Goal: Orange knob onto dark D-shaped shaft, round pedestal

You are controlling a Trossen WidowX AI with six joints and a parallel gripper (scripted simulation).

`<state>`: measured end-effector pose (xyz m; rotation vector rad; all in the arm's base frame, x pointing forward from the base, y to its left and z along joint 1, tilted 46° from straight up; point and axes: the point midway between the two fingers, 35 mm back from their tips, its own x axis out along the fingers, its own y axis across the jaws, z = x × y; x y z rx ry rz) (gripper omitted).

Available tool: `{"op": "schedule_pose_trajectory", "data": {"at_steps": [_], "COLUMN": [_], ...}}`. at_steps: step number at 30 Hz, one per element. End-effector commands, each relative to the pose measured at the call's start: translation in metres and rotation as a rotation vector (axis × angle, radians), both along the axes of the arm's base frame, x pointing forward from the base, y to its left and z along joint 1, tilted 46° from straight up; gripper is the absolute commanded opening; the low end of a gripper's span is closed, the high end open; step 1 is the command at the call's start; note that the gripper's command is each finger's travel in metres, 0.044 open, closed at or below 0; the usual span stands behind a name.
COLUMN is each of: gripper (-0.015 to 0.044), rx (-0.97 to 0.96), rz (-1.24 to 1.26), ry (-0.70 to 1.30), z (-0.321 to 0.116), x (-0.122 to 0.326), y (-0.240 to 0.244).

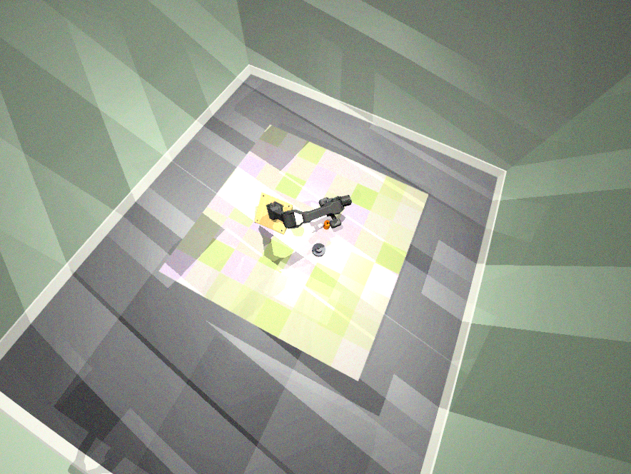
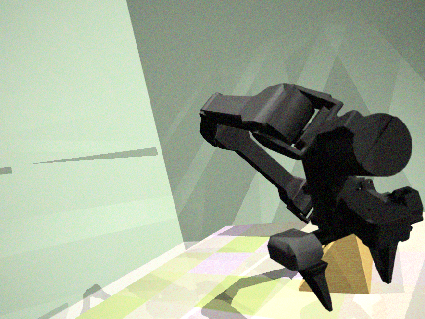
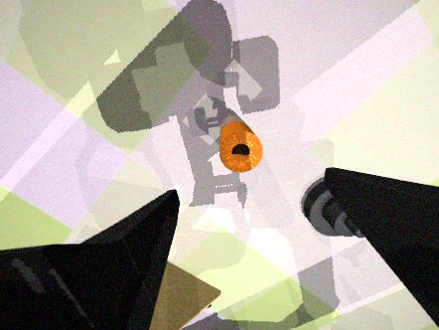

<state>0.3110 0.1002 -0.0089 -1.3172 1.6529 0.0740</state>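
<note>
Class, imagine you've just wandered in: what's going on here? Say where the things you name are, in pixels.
A robot arm has its gripper point(image 1: 334, 211) point(image 2: 358, 297) point(image 3: 249, 185) open above the orange knob point(image 1: 326, 225) point(image 3: 240, 160), holding nothing. The knob stands apart from the round pedestal point(image 1: 318, 250) point(image 3: 314, 211), its D-shaped hole facing up. Fitting it onto the shaft is still to be done.
</note>
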Motion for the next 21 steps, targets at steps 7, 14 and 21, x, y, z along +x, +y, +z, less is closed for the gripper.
{"op": "schedule_pose_trajectory", "data": {"at_steps": [7, 14, 21], "gripper": [0.0440, 0.0440, 0.0440], "rx": [0.062, 0.062, 0.062], "rz": [-0.626, -0.626, -0.626], "ry": [-0.643, -0.643, -0.643], "z": [-0.0004, -0.0004, -0.0004], "x": [0.0008, 0.0008, 0.0008], "y": [-0.0011, -0.0011, -0.0011]}}
